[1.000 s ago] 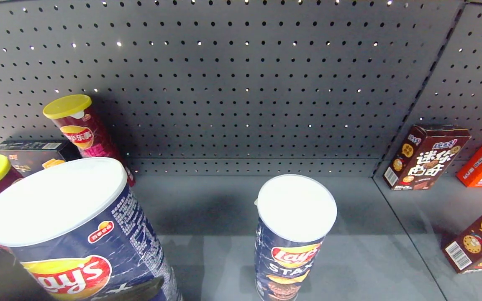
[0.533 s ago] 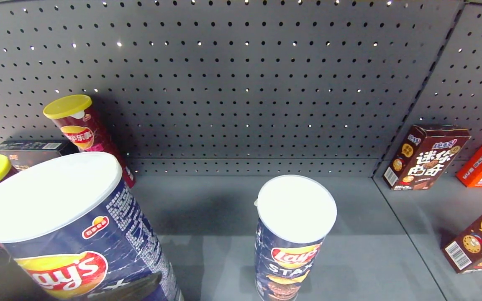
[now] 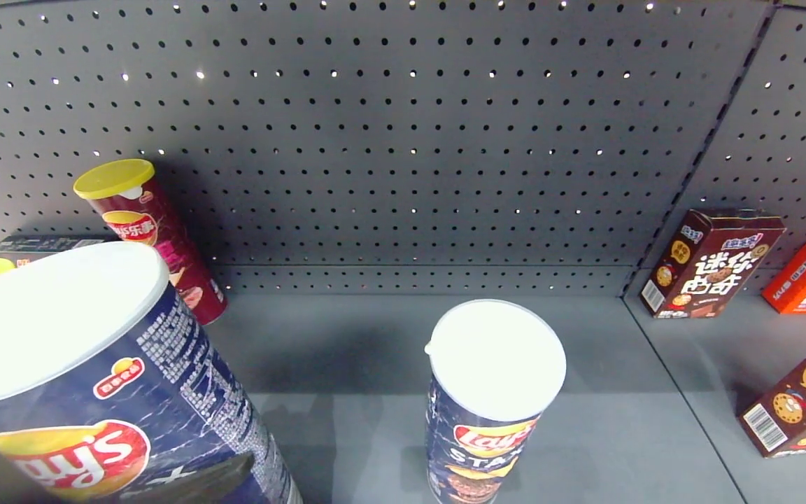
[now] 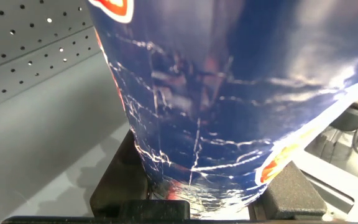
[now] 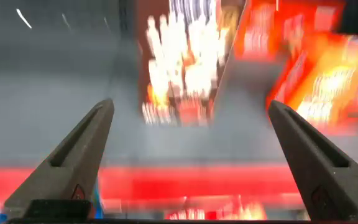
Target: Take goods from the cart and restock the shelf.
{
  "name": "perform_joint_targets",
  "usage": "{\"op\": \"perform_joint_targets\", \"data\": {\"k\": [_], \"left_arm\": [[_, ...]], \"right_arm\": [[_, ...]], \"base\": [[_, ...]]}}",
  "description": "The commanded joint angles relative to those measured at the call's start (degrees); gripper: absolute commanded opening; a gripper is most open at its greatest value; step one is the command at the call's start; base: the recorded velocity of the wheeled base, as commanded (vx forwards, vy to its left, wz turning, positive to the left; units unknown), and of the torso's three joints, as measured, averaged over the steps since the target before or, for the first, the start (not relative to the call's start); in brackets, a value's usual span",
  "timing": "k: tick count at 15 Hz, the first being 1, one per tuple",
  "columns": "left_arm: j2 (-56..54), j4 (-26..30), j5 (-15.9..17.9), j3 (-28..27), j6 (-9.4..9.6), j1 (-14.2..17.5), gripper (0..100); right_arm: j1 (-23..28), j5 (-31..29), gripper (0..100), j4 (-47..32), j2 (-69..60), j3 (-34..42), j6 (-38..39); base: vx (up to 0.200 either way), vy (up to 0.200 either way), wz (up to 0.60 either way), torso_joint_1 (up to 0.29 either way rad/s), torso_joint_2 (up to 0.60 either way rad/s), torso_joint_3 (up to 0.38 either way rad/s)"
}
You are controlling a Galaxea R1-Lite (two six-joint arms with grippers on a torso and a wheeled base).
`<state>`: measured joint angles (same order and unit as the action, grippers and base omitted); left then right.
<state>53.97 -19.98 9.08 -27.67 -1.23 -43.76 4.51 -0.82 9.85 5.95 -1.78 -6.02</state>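
Over the last second the blue chip can [image 3: 60,364] in my left tool [image 4: 204,193] has swung further left and closer to the head camera, tipping more. It now hides most of what stands at the far left and uncovers the base of the red can [image 3: 140,224]. I judge it is still being carried, not yet placed. The tool's dark fingers [image 4: 120,186] are clamped on the can's lower wall, well above the shelf [image 3: 347,350].

The can is a glossy printed tube with a flat white lid; that slick skin could slip in a tilted grip. The red can is slimmer and yellow-lidded, and it stands upright in front of the perforated back panel [image 3: 403,140]. Mid-shelf, a second blue can [image 3: 490,399] stands upright on the matte grey deck, with bare shelf between it and the red one.

Further right sit the sharp-edged brown cartons [image 3: 711,262] and an orange carton [image 3: 805,276]. My right tool [image 5: 188,155] has drawn back from them, fingers wide apart and holding nothing.
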Motion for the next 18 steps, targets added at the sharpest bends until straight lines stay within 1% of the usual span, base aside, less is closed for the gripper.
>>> {"op": "perform_joint_targets", "data": {"k": [1, 2, 3, 6, 7, 8, 9, 10, 11, 12, 13, 14, 15, 16, 17, 18], "left_arm": [[-0.2, 0.1, 0.0, 0.5, 0.70, 0.0, 0], [-0.3, 0.1, 0.0, 0.7, 0.88, 0.0, 0], [-0.3, 0.0, 0.0, 1.3, 0.88, 0.0, 0], [-1.6, 0.0, -0.8, 2.8, 0.97, 0.0, 0], [-2.4, 0.1, -0.8, 3.6, 0.97, 0.0, 0], [-2.5, 0.1, -0.8, 4.1, 0.97, -0.1, 0], [-2.5, 0.0, -0.8, 4.4, 0.97, -0.1, 0], [-2.5, -0.1, -0.8, 4.3, 0.97, -0.1, 0], [-2.5, -0.1, -0.8, 4.0, 0.97, -0.1, 0], [-2.5, -0.1, -0.8, 3.7, 0.97, 0.0, 0], [-2.5, -0.1, -0.8, 3.7, 0.97, 0.0, 0], [-2.5, -0.1, -0.8, 3.8, 0.97, 0.0, 0], [-2.5, -0.1, -0.9, 3.9, 0.97, 0.0, 0], [-2.5, -0.1, -0.9, 4.0, 0.88, 0.0, 0], [-2.5, -0.1, -0.9, 3.9, 0.88, 0.0, 0], [-2.5, -0.1, -0.9, 3.8, 0.79, 0.0, 0]], "right_arm": [[0.0, -0.6, 100, -2.8, -0.7, 1.8, -0.3], [0.1, -0.9, 100, -5.2, -0.7, 1.8, -1.4], [0.0, -2.0, 100, -5.5, -0.6, 1.8, -1.8], [0.0, -2.1, 100, -5.6, -0.6, 1.8, -1.3], [0.0, -0.9, 100, -5.6, -0.6, 1.8, -1.4], [0.0, 2.9, 100, -5.8, -0.6, 1.8, -1.2], [0.0, 8.6, 100, -5.9, -0.6, 1.8, -1.1], [0.0, 10.7, 100, -6.0, -0.6, 1.8, -1.6], [0.0, 10.2, 100, -6.1, -0.6, 1.8, -1.7], [0.7, 5.8, 100, -6.9, -0.5, 1.6, -1.2], [0.8, 5.5, 100, -6.9, -0.5, 1.6, -1.0], [1.9, -0.6, 100, -6.9, -0.5, 1.7, 2.1], [1.9, -1.4, 100, -6.9, -0.5, 1.7, 2.9], [1.8, -2.9, 100, -7.7, -0.5, 1.8, 5.2], [1.8, -2.6, 100, -9.4, -0.5, 1.8, 5.1], [1.7, -0.8, 100, -10.3, -0.5, 1.7, 5.1]], "base": [[0.000, 0.000, 0.00, 0.000, 0.00, 0.000], [0.000, 0.000, 0.00, 0.000, 0.00, 0.000], [0.000, 0.000, 0.00, 0.000, 0.00, 0.000], [0.000, 0.000, 0.00, 0.000, 0.00, 0.000], [0.000, 0.000, 0.00, 0.000, 0.00, 0.000], [0.000, 0.000, 0.00, 0.000, 0.00, 0.000], [0.000, 0.000, 0.00, 0.000, 0.00, 0.000], [0.000, 0.000, 0.00, 0.000, 0.00, 0.000], [0.000, 0.000, 0.00, 0.000, 0.00, 0.000], [0.000, 0.000, 0.00, 0.000, 0.00, 0.000], [0.000, 0.000, 0.00, 0.000, 0.00, 0.000], [0.000, 0.000, 0.00, 0.000, 0.00, 0.000], [0.000, 0.000, 0.00, 0.000, 0.00, 0.000], [0.000, 0.000, 0.00, 0.000, 0.00, 0.000], [0.000, 0.000, 0.00, 0.000, 0.00, 0.000], [0.000, 0.000, 0.00, 0.000, 0.00, 0.000]]}}
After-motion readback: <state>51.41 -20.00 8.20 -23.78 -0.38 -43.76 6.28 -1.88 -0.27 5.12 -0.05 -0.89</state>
